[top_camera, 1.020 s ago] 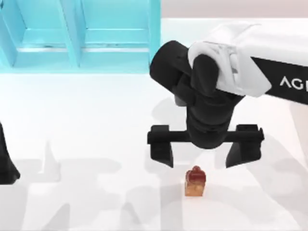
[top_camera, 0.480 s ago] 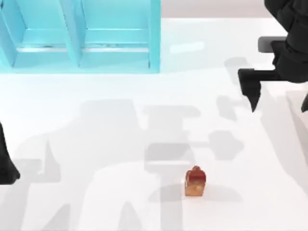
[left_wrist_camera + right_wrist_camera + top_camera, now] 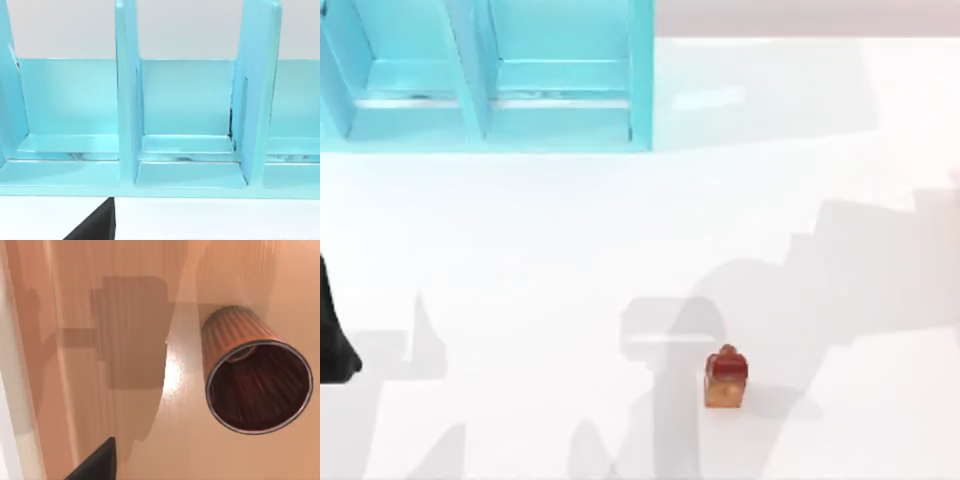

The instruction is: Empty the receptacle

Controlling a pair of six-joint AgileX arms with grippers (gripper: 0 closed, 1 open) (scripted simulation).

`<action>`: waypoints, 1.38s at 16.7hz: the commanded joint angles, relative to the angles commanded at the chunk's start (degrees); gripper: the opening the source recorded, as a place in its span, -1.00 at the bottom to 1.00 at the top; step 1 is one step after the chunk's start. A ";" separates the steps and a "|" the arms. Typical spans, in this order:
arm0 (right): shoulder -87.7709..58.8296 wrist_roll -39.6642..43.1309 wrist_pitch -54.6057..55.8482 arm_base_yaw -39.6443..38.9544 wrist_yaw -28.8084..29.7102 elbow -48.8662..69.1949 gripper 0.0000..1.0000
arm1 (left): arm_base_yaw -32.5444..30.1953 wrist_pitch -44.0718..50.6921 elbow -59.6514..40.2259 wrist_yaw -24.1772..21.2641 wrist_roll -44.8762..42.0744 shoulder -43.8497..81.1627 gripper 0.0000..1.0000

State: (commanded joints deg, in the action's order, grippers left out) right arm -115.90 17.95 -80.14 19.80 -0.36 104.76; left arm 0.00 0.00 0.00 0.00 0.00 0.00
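From above, the white desk carries a cyan divided rack at its far left. The rack's upright partitions split it into side-by-side compartments. A small red-and-tan object stands alone on the desk, right of centre and near the front edge. It is well apart from the rack and touches nothing but the desk. Soft grey shadows fall across the surface around it. A black piece of the left arm sits at the desk's left edge, parked.

The left wrist view faces the cyan rack head-on. Two tall partitions frame a middle compartment, with part of another compartment on either side, each with a pale floor and a back wall. A dark tip of the left gripper pokes in low, over the strip of white desk in front of the rack. How far the left jaws stand apart cannot be told, and nothing is seen in their hold.

The right wrist view looks down past the pale desk edge onto a wooden floor. A ribbed orange-brown bin stands on the floor with its dark mouth towards the camera. A dark tip of the right gripper shows over the floor, well apart from the bin. The spread of the right jaws cannot be told either.
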 joint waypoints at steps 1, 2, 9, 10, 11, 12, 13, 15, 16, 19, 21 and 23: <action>0.23 2.19 -0.22 2.15 0.04 0.51 1.00 | 0.00 0.00 0.00 0.00 0.00 0.00 1.00; 0.45 3.81 -0.36 3.74 0.06 0.85 1.00 | 0.00 0.00 0.00 0.00 0.00 0.00 1.00; 0.50 5.17 -0.20 4.97 0.12 0.81 1.00 | 0.00 0.00 0.00 0.00 0.00 0.00 1.00; 0.45 5.15 0.56 4.97 0.11 0.12 1.00 | 0.00 0.00 0.00 0.00 0.00 0.00 1.00; 0.36 5.11 1.88 4.98 0.10 -1.05 1.00 | 0.00 0.00 0.00 0.00 0.00 0.00 1.00; 0.21 5.06 3.67 4.97 0.09 -2.61 1.00 | 0.00 0.00 0.00 0.00 0.00 0.00 1.00; 0.01 5.03 5.74 4.95 0.09 -4.45 1.00 | 0.00 0.00 0.00 0.00 0.00 0.00 1.00; -0.52 4.99 10.45 4.90 0.10 -8.62 1.00 | 0.00 0.00 0.00 0.00 0.00 0.00 1.00; -0.83 4.97 12.97 4.89 0.10 -10.78 1.00 | 0.00 0.00 0.00 0.00 0.00 0.00 1.00; -1.69 4.95 19.40 4.88 0.10 -16.27 1.00 | 0.00 0.00 0.00 0.00 0.00 0.00 1.00; -1.94 4.94 21.14 4.87 0.11 -17.90 1.00 | 0.00 0.00 0.00 0.00 0.00 0.00 1.00; -1.95 4.94 21.20 4.87 0.11 -17.96 1.00 | 0.00 0.00 0.00 0.00 0.00 0.00 1.00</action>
State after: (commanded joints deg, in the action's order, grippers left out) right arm -117.84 22.89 -58.94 24.67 -0.25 86.81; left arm 0.00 0.00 0.00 0.00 0.00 0.00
